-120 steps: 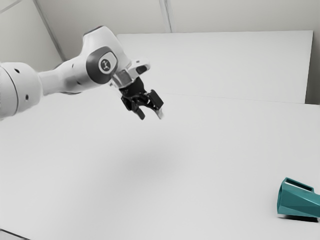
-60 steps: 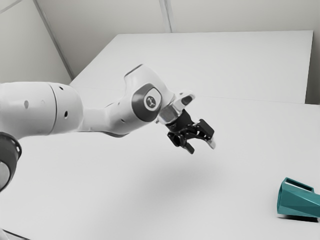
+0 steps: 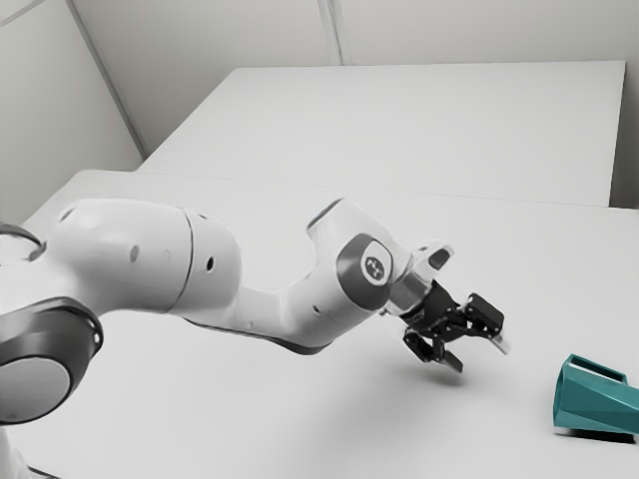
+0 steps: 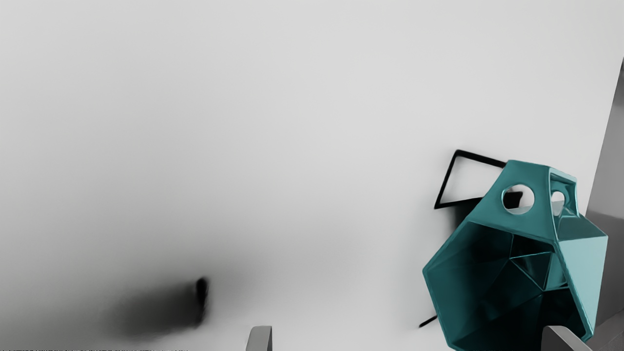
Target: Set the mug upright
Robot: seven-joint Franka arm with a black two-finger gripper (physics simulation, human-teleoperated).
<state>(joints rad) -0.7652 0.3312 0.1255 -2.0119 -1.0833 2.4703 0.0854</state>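
The arm (image 3: pixel 130 254) is smooth, glossy white, built of thick rounded sections, with a thin dark seam (image 3: pixel 188 261) round the bulky one farther from the gripper (image 3: pixel 478 355). Small dark round holes dot the shell. Just behind the gripper, a joint carries a dark grey rounded cover with a pale oval badge (image 3: pixel 374 267) bearing a dark mark. Well back from the gripper, a dark grey collar rings a plain pale disc (image 3: pixel 35 389). The gripper is black, with jointed links and blocky parts; its fingertips (image 4: pixel 259 339) are flat, grey and round-cornered.
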